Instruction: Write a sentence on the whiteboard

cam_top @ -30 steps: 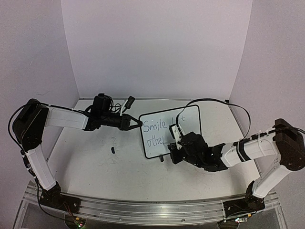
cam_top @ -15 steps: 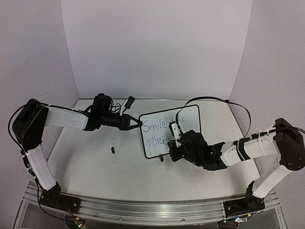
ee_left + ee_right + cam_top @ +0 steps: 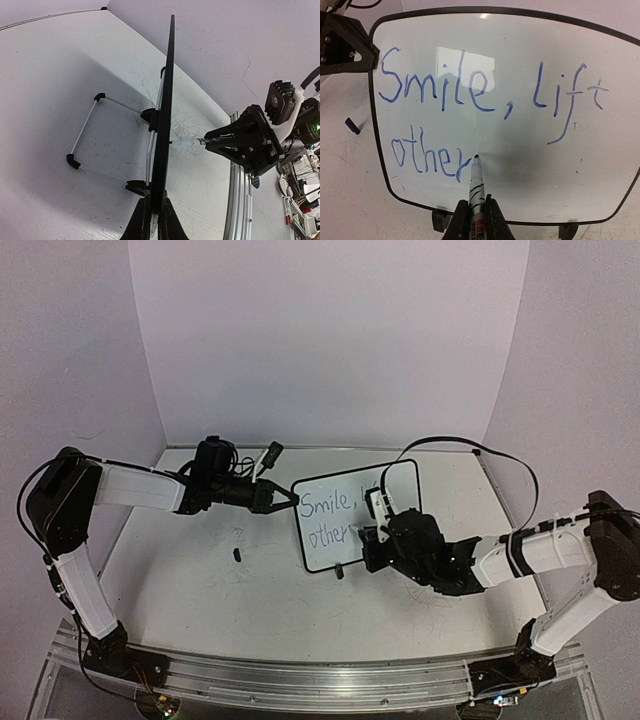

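The whiteboard (image 3: 330, 555) stands upright mid-table, and the left wrist view shows it edge-on (image 3: 167, 100). The sentence (image 3: 442, 90) is in blue marker: "Smile, lift" on top and "other" below, also readable from above (image 3: 325, 506). My left gripper (image 3: 283, 502) is shut on the board's left edge (image 3: 155, 207). My right gripper (image 3: 476, 204) is shut on a marker (image 3: 476, 185). The marker's tip touches the board just right of the "r". From above, my right gripper (image 3: 375, 530) hides the end of "lift".
A small dark marker cap (image 3: 238, 554) lies on the table left of the board (image 3: 352, 126). The board's wire stand (image 3: 90, 130) juts out behind it. White walls enclose the table on three sides. A metal rail (image 3: 300, 680) runs along the near edge.
My right gripper has moved the marker rightward along the lower line, and the word there has grown to "other". My left gripper has kept its hold on the board.
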